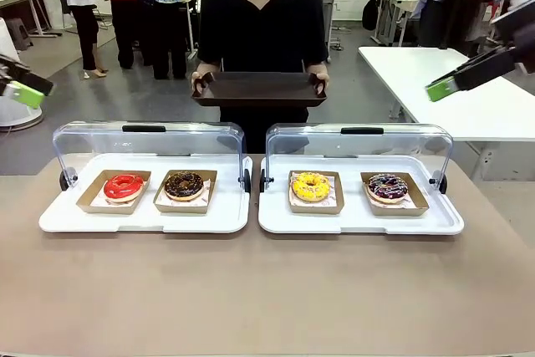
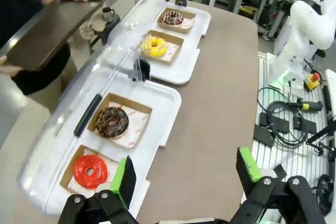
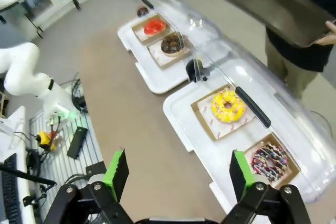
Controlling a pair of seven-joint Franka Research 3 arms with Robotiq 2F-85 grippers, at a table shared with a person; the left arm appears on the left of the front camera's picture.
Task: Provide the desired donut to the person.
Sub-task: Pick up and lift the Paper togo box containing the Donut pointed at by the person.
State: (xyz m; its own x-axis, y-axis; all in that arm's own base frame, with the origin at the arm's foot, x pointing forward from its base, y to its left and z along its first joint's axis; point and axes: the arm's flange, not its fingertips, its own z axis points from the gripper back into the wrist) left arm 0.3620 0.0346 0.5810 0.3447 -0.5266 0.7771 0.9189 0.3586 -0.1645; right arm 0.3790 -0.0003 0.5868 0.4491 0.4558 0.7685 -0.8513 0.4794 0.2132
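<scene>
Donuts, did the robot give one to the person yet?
Not yet. Done: both lids are open. In hand: nothing; the left gripper and right gripper hang open, empty. Left: all four donuts sit in their boxes, and the person holds a bare tray.

Light: bright, even, from overhead
Glare: on the clear lids (image 1: 100,141) before me
Edges: my wrist views bend outward
</scene>
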